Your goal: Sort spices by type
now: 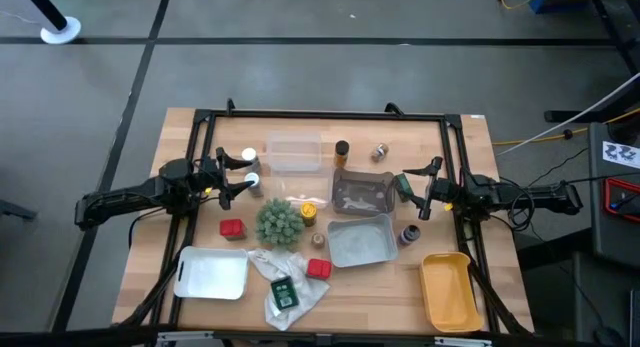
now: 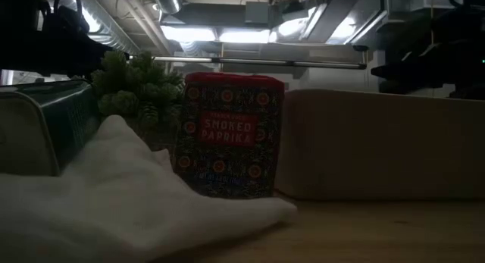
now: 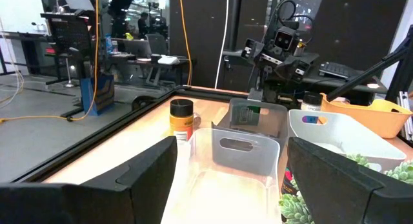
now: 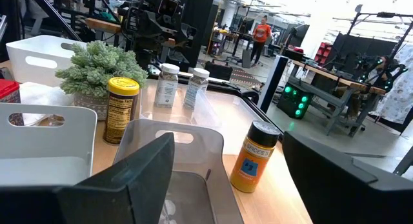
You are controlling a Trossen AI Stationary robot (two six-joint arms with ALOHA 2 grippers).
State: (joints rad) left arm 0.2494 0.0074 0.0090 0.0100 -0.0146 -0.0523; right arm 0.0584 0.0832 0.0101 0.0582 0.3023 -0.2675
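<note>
Wooden table point(image 1: 190, 212), framed by a black rail, with both arms reaching in from opposite sides.

Four trays: a white one point(image 1: 211, 273) at the near left, a yellow one point(image 1: 449, 290) at the near right, a light grey one point(image 1: 360, 240) in the middle, a darker grey one point(image 1: 362, 191) just beyond it. A clear tub point(image 1: 294, 153) beyond those, toward the left arm.

Green bushy plant point(image 1: 279, 223) at the centre; a white cloth crumpled on its near side, with a dark green packet point(image 1: 283, 291) lying on it.

Left gripper point(image 1: 232, 175) raised over the table's left side, fingers spread wide, holding nothing. Right gripper point(image 1: 414, 192) at the dark grey tray's right end, likewise wide open and empty.

Spices scattered, none grouped:
- red tin point(image 1: 231, 228) left of the plant; another red tin point(image 1: 318, 269), labelled smoked paprika in the low view point(image 2: 229, 134), beside the cloth.
- two white-capped jars point(image 1: 250, 170) just beside the left gripper, standing upright together in the right wrist view point(image 4: 167, 84).
- dark-capped orange-labelled jar point(image 1: 342, 149) beyond the dark grey tray, right of the clear tub.
- small jar point(image 1: 379, 152) farther right, possibly lying on its side; hard to tell from above.
- yellow-capped jar point(image 1: 309, 211) between the plant and the trays.
- dark jar point(image 1: 407, 234) at the light grey tray's right edge.
</note>
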